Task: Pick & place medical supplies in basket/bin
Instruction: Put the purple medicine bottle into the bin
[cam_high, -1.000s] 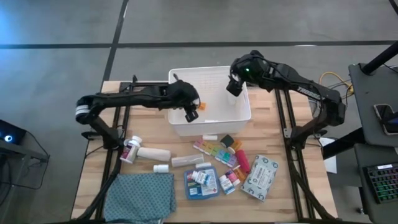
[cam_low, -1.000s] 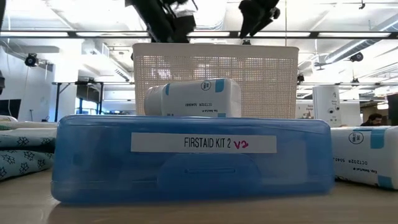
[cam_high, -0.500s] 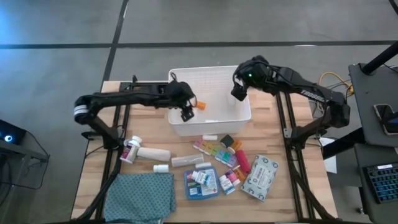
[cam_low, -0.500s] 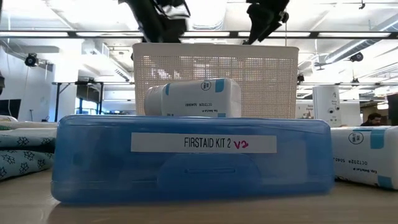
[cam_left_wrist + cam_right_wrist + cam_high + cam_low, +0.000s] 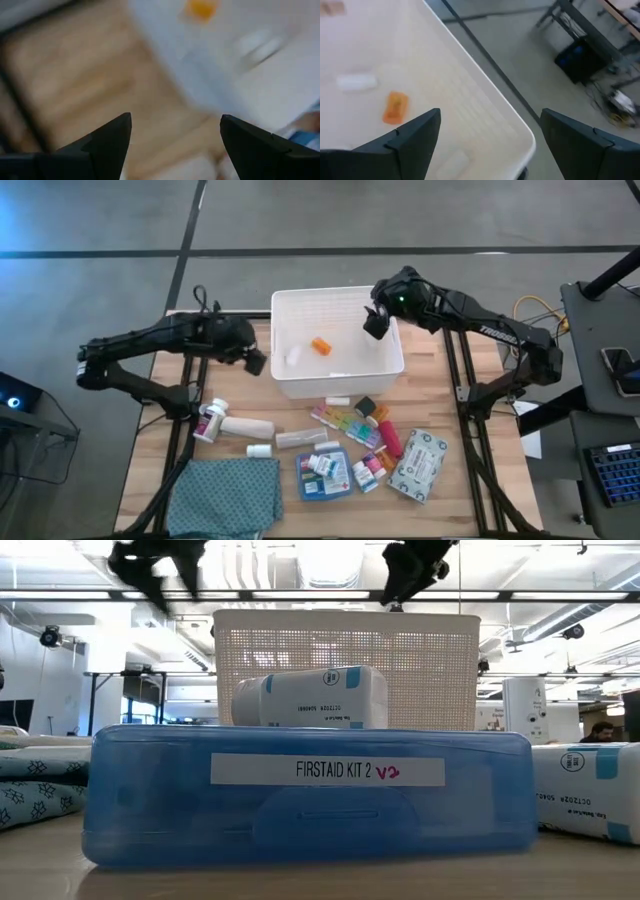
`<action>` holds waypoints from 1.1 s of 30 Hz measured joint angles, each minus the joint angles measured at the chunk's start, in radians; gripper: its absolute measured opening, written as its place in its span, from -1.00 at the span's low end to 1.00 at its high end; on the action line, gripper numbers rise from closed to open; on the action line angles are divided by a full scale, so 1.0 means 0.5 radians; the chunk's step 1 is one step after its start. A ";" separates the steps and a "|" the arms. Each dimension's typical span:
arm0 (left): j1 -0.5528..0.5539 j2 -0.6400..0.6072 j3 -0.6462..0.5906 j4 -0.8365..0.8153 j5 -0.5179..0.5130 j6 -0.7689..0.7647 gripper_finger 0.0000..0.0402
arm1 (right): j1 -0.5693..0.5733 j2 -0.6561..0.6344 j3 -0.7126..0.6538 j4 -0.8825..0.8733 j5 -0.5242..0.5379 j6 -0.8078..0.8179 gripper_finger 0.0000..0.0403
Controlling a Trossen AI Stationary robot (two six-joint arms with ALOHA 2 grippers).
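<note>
The white bin (image 5: 338,342) is seen at the 12 o'clock part of the wooden table (image 5: 440,410), and at least four items lie on its floor, among them an orange container (image 5: 320,346) near the middle, a small white piece (image 5: 293,357) toward 9 o'clock of it, and another white piece (image 5: 340,375) toward 6 o'clock. The left gripper (image 5: 256,363) is held over bare table just outside the bin's 9 o'clock wall, its fingers (image 5: 107,142) spread wide with nothing between them; in its wrist view the orange container (image 5: 201,8) is seen beyond the bin's rim. The right gripper (image 5: 374,323) is placed above the bin's 2 o'clock corner, its fingers (image 5: 410,137) also set wide apart and empty, and the orange container (image 5: 395,107) and a white piece (image 5: 356,81) are shown below it on the bin's floor. The remaining supplies are spread toward 6 o'clock of the bin: a multicoloured pill organiser (image 5: 345,423), a pink container (image 5: 390,440), a grey-green wipes pack (image 5: 420,465), a blue first-aid box (image 5: 322,474) with a white bottle (image 5: 310,697) lying on its lid, a white tube (image 5: 247,427) and a white bottle with a red label (image 5: 209,420) at 8 o'clock. A teal patterned cloth (image 5: 226,495) is laid at the 7 o'clock corner of the table.
</note>
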 joint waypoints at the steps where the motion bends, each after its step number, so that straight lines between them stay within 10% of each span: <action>1: -0.003 0.012 -0.006 -0.128 0.039 -0.096 0.41 | -0.006 0.000 0.000 0.031 -0.032 0.000 0.63; 21: -0.064 0.196 -1.108 -0.146 0.704 -0.534 0.41 | -0.049 0.001 -0.171 0.129 -0.142 0.103 0.63; 33: -0.072 0.171 -1.238 0.078 0.503 -0.625 0.41 | -0.049 0.002 -0.343 0.206 -0.143 0.133 0.63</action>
